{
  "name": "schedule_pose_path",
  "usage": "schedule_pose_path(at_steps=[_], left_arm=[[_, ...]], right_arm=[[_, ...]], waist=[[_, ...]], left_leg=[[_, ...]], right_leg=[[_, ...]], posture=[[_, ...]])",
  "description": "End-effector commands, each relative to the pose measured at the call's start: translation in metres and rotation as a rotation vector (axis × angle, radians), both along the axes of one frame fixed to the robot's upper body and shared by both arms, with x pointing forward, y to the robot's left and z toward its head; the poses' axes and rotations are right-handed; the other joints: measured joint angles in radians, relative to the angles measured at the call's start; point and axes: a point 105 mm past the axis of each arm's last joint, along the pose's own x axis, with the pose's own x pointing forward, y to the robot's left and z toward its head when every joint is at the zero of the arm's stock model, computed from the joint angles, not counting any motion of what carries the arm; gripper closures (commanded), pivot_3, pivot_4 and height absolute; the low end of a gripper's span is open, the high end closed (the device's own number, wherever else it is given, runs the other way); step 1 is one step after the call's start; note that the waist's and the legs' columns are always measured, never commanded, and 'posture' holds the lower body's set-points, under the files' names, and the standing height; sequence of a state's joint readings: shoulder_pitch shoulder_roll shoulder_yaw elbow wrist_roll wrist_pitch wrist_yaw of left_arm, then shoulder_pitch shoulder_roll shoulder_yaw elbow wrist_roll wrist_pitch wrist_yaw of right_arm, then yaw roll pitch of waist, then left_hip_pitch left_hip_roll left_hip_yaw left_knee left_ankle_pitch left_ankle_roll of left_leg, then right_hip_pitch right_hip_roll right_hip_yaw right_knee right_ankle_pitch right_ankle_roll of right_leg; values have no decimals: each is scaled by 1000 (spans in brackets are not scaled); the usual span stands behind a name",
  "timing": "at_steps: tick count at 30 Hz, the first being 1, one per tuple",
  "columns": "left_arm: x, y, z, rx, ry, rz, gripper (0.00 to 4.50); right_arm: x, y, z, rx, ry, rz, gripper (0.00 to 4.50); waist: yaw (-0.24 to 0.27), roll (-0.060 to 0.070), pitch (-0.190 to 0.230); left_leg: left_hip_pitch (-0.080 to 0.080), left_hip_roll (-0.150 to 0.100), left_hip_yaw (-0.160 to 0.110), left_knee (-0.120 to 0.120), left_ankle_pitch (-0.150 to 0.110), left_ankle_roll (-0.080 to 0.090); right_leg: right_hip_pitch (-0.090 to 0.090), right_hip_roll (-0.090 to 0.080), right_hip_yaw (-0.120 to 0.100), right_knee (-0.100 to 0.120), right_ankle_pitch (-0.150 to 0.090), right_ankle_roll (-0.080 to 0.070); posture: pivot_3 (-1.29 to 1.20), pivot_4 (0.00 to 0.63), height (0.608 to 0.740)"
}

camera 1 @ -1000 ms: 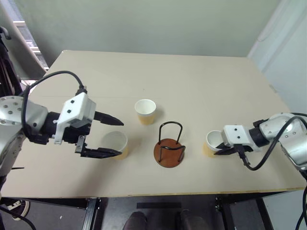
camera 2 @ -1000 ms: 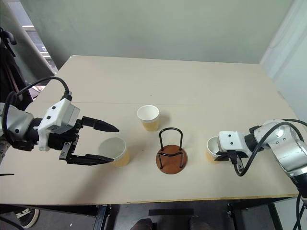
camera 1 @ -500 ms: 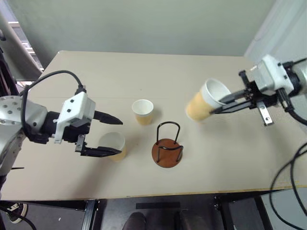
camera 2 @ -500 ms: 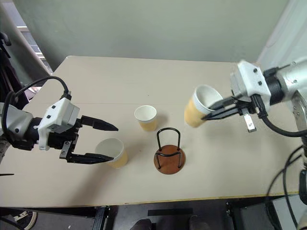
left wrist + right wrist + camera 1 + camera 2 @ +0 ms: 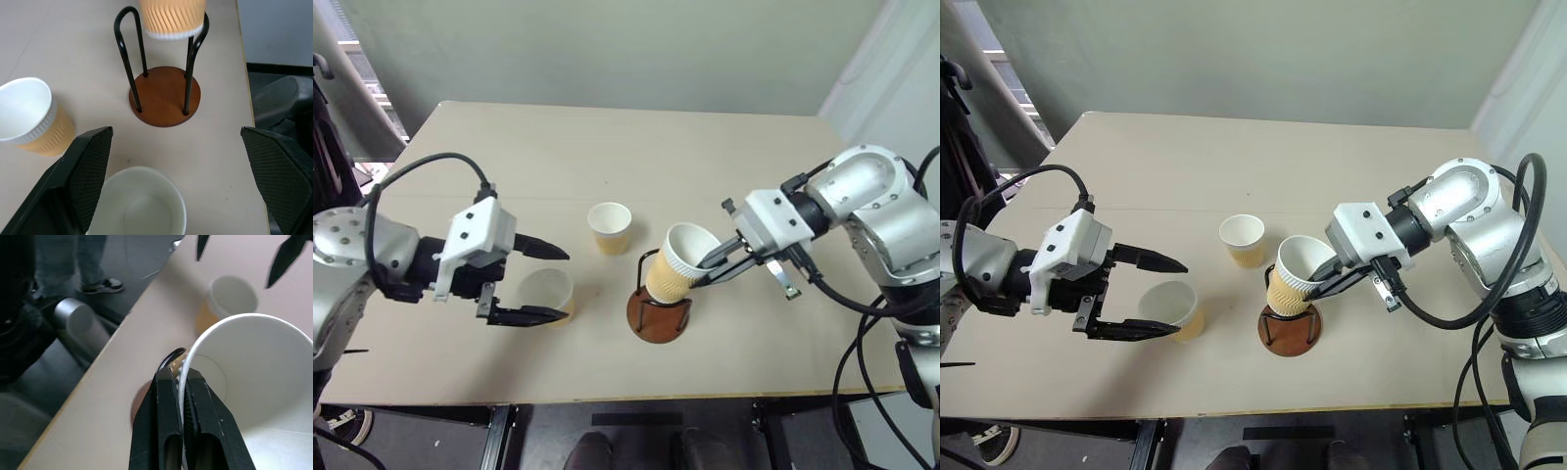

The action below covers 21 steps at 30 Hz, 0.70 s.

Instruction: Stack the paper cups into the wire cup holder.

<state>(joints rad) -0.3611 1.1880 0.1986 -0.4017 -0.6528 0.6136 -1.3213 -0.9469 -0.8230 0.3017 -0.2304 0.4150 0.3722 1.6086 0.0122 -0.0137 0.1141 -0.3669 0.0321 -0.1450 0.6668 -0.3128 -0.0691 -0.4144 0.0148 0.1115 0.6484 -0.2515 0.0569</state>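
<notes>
No cup is seated yet: the right pincer (image 5: 1324,277), clamped on one paper cup's (image 5: 1295,275) rim, holds it tilted above the wire cup holder (image 5: 1290,328), while two cups (image 5: 1243,240) (image 5: 1172,310) stand on the tabletop (image 5: 1351,176), the nearer below the left pincer's (image 5: 1162,296) spread fingers.

Cup (image 5: 675,262) above holder (image 5: 658,311) — two cups (image 5: 548,294) left
</notes>
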Motion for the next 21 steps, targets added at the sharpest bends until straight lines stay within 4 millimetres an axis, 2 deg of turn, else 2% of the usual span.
schedule_pose_path(at_steps=[1, 8, 11, 17, 20, 21], left_arm=[[-4, -2, 11, 5, -47, -6, 0], [0, -7, 14, 5, -59, -27, 0], [0, -7, 14, 8, -57, -31, 0], [2, -1, 10, 55, -48, -34, 0], [2, 3, 8, 77, -34, -34, 0], [1, 5, 4, 99, -23, -29, 0]], right_arm=[[-3, 3, -3, -13, -40, 25, 4465], [12, 5, -14, -41, -87, -38, 4465], [13, 5, -15, -44, -88, -48, 3881], [11, -1, -2, -5, -58, -73, 1727], [20, -17, 15, 87, 5, -194, 578], [22, -29, 23, 149, 48, -246, 257]], waist=[[-1, 0, 0], [-1, 0, 0], [-1, 0, 0], [-1, 0, 0], [0, 0, 0], [1, 0, 0]], left_leg=[[0, 0, 0, 0, 0, 0], [0, 0, -1, 1, 0, 0], [0, 0, -1, 0, 0, 0], [0, 0, 0, 0, 0, 0], [0, 0, -1, 0, 0, 0], [0, 0, -1, 0, 0, 0]], right_leg=[[0, 0, 0, 0, 0, 0], [0, -1, 0, 1, 0, 0], [0, -1, 0, 0, 0, 0], [0, -1, 0, 0, 0, 0], [0, -1, 0, 0, 0, 0], [0, -1, 0, 0, 0, 0]], posture=[[0, 150, 740], [0, 150, 740], [0, 150, 740], [0, 150, 740], [0, 150, 740], [0, 150, 740]])
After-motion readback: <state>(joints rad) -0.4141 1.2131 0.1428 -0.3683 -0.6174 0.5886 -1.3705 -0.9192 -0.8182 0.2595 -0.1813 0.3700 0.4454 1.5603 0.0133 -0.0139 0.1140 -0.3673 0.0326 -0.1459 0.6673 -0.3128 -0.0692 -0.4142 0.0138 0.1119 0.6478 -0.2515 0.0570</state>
